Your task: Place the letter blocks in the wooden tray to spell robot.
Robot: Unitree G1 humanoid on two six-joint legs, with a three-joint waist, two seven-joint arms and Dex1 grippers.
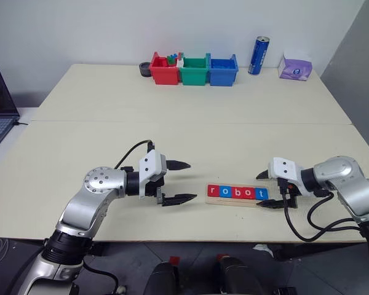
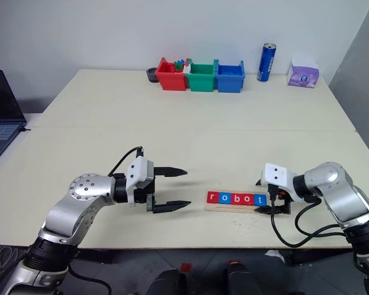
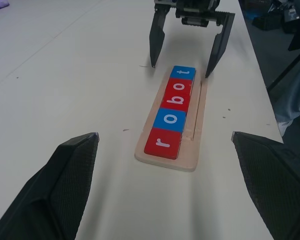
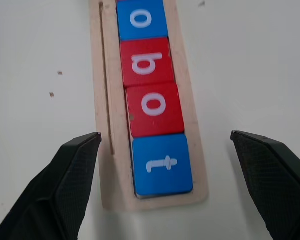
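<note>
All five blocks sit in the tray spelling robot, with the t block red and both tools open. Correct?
Not quite: the t block is blue, as the right wrist view shows. The blocks do spell robot in the tray, with the left tool and right tool open.

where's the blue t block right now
The blue t block sits at the right end of the wooden tray, next to the red o, between the open right gripper's fingers.

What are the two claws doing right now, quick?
Left gripper: open, holding nothing.
Right gripper: open, empty, fingers either side of the t block.
</note>
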